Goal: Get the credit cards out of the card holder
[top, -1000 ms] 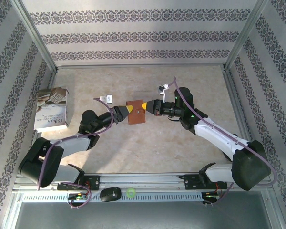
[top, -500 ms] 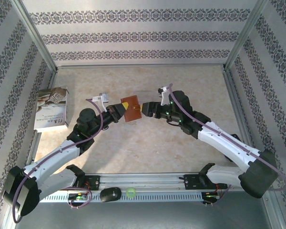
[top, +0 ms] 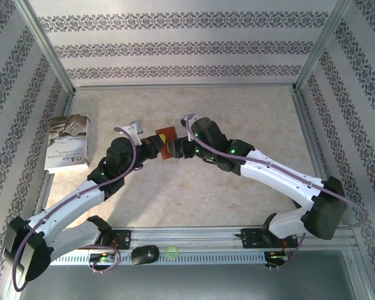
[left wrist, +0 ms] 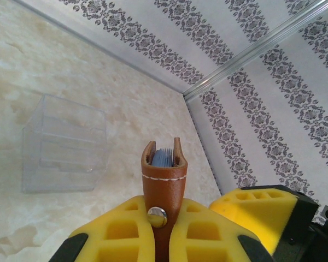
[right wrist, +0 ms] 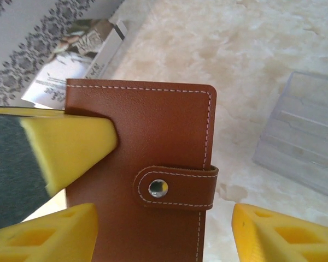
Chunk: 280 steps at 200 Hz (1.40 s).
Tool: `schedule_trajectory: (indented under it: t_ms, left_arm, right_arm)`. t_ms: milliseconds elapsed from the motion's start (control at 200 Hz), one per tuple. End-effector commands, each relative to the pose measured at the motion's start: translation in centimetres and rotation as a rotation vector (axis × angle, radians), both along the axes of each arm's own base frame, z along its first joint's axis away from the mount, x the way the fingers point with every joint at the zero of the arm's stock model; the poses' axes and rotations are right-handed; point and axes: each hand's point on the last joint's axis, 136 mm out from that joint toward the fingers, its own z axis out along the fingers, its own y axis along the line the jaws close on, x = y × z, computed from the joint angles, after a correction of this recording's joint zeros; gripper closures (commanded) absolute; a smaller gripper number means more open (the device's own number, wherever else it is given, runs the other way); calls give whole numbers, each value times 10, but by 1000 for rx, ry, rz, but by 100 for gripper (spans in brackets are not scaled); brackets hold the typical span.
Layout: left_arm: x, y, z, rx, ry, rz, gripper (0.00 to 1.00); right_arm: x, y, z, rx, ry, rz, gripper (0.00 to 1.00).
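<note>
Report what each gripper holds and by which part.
Left gripper clamps the card holder across its flat faces, near one edge. Right gripper is open, holding nothing.

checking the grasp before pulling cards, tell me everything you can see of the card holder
The card holder is a reddish-brown, leather-looking folding wallet with pale stitching along its edges. It is folded shut, its tab fastened by a silver snap. The left gripper is clamped on it, holding it edge-up; blue credit cards peek from its open top edge. The right gripper stands open to either side of it.
</note>
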Motion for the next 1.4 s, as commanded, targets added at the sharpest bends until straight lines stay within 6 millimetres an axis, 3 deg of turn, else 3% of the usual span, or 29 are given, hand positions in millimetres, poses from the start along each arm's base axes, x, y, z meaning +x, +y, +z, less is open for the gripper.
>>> schedule_trajectory:
  t_ms: [0,380,704,884,1094,1394]
  left_arm:
    - [-1,-6,26,-32,-42,-16,100]
    - [-7,-9,30,-50,-45,-44,100]
    - [-8,-8,34,-42,-53,-41,100]
    - [-8,-9,33,-50,-50,-46,100]
    - [-10,-8,32,-46,-49,-51,100]
    - [-15,-4,28,-18,-59,-52,100]
  right_arm:
    - [4,1,8,-49,-49,-2,34]
    - [19,2,-1,-119,-57,-37,38]
    - [24,-5,-5,-156,-68,-75,71]
    - [25,-6,-7,-164,-72,-79,100]
    - [28,-16,-8,-179,-94,-119,100]
    - [43,-67,-33,-208,-52,-272,100]
